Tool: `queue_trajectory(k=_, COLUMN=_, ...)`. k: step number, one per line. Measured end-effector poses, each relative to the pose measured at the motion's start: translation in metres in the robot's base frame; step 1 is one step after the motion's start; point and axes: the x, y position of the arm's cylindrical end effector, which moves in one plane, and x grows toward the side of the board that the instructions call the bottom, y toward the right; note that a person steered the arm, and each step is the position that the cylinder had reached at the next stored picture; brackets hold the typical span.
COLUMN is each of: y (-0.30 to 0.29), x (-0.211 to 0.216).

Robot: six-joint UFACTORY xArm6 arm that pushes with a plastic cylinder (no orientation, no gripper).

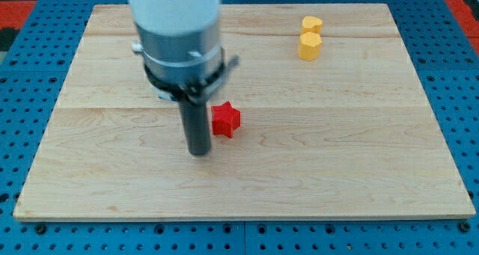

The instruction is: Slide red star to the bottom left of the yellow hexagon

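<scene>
The red star (225, 120) lies near the middle of the wooden board (247, 188). My tip (199, 152) rests on the board just to the star's lower left, close to it; I cannot tell if they touch. The yellow hexagon (310, 45) sits toward the view's top right, far from the star. A second yellow block (312, 23), heart-like in shape, lies just above the hexagon and against it.
The arm's grey and white body (177, 38) hangs over the board's upper left and hides the surface behind it. A blue pegboard (30, 75) surrounds the board on all sides.
</scene>
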Motion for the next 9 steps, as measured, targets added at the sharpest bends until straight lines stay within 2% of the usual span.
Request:
queue_trajectory(k=1, y=0.041, x=-0.036)
queue_trajectory(k=2, y=0.103, x=-0.033)
queue_trajectory(k=3, y=0.104, x=0.008)
queue_trajectory(k=4, y=0.152, x=-0.008)
queue_trajectory(k=6, y=0.142, x=-0.101)
queue_trajectory(k=7, y=0.149, x=-0.125)
queue_trajectory(k=8, y=0.144, x=-0.090)
queue_trajectory(k=9, y=0.171, x=-0.042)
